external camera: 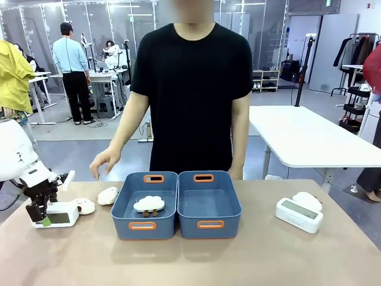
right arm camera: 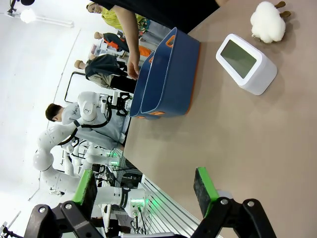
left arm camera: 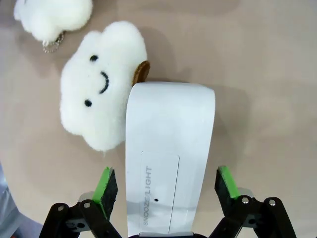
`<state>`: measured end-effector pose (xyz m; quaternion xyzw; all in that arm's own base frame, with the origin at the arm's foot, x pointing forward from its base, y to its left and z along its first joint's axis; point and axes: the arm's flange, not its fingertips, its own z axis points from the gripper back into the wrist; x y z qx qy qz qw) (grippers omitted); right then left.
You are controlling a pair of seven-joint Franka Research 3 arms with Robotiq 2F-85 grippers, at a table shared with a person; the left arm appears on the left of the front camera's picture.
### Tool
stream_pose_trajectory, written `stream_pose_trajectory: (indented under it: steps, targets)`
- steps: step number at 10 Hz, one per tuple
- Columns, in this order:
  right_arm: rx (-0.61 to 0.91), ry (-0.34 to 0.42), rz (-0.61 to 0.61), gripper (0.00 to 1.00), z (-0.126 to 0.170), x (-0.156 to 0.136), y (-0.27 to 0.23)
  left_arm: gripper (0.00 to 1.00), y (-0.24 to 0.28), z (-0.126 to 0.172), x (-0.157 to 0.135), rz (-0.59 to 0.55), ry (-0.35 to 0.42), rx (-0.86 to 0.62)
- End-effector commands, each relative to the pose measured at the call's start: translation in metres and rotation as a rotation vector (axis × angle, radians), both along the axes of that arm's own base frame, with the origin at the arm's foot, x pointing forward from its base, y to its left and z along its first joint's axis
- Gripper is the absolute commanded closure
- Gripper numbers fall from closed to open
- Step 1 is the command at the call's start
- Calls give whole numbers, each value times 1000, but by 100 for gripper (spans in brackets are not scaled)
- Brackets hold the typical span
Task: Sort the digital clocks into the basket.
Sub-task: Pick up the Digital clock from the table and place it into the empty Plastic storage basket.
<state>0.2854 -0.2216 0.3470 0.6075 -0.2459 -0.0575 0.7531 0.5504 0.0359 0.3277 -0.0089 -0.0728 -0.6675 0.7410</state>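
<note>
The left gripper [left arm camera: 166, 181] stands spread wide astride one digital clock [left arm camera: 168, 148], green pads [left arm camera: 105, 186] just clear of its sides, the arm bent low over the table [external camera: 190, 262]. A cloud toy [left arm camera: 99, 99] touches that clock. The right gripper [right arm camera: 146, 184] hangs open, the other digital clock [right arm camera: 245, 63] lying well apart from the blue baskets [external camera: 229, 225].

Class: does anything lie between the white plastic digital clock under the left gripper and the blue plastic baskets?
Yes: one white fluffy cloud toy beside the clock, another cloud toy nearer the left basket.
</note>
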Motion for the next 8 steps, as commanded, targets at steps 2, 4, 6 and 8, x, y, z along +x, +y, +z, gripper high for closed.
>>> stream_pose_trajectory:
  steps: [2, 4, 6, 8]
  targets:
    - [4, -6, 0, 0, 1, -1, -1, 0, 2, 2, -1, 9, -11, 2]
    - [4, -6, 0, 0, 1, -1, -1, 0, 2, 2, -1, 9, -11, 2]
    - [4, -6, 0, 0, 1, -1, -1, 0, 2, 2, -1, 9, -11, 2]
    - [4, -6, 0, 0, 1, -1, -1, 0, 2, 2, -1, 9, -11, 2]
